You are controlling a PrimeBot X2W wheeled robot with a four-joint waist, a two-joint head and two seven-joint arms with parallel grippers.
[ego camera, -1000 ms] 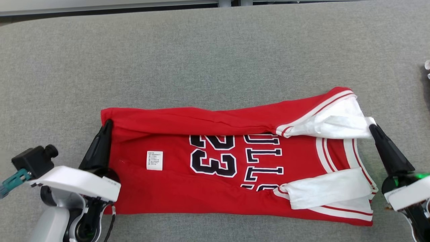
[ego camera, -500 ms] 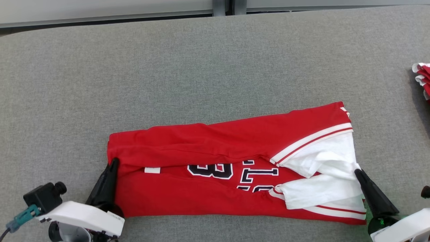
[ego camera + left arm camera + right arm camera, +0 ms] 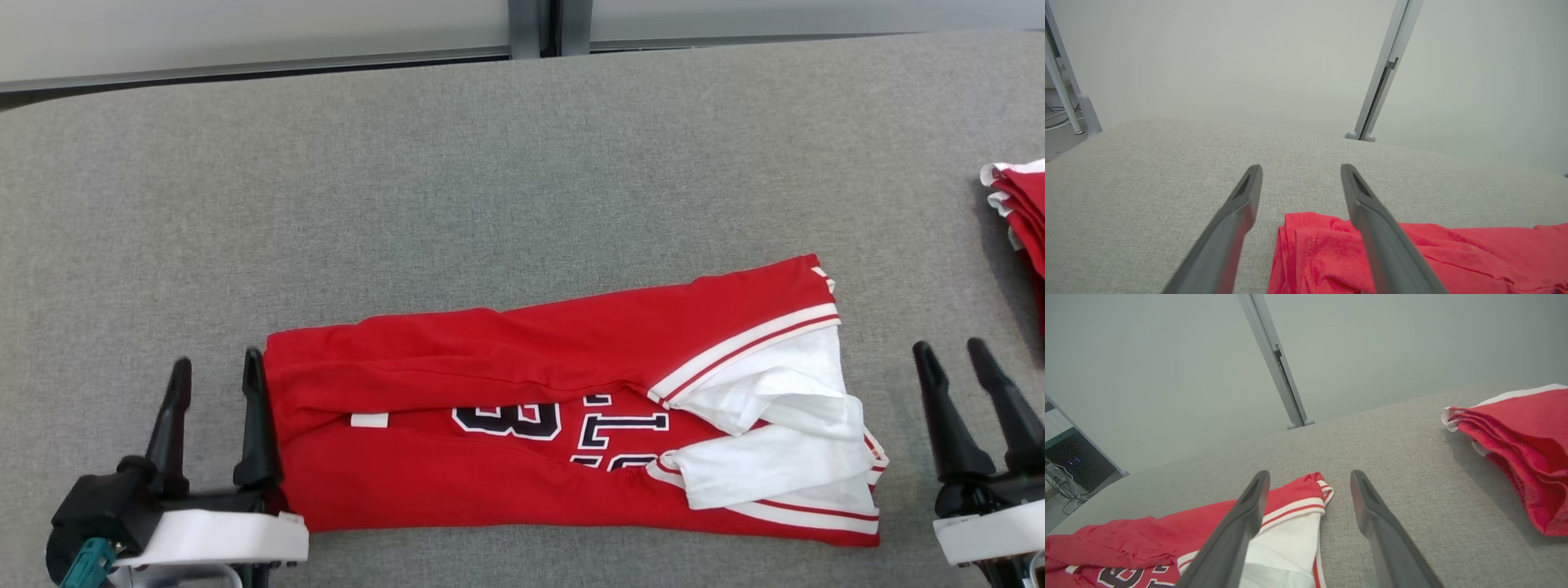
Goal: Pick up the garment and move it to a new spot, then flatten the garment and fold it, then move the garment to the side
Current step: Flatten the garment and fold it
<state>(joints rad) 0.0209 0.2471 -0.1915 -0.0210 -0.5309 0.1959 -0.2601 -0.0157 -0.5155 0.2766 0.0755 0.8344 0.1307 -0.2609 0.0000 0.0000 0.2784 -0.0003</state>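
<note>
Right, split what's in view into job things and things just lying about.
Job: red jersey, partly folded; left gripper, open at its left end; right gripper, open off its right end.
Lying about: pile of red garments at the table's right edge; metal post behind the table.

Long black tapered fingers (image 3: 255, 416) on left gripper (image 3: 217, 359) and right gripper (image 3: 949, 345), white wrist shells (image 3: 212, 539), teal plug (image 3: 86, 563) at left

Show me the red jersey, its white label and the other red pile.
red jersey (image 3: 490, 359), head view, folded upper flap.
white label (image 3: 369, 420), head view, its visible strip.
other red pile (image 3: 1527, 424), right wrist view, top layer.
</note>
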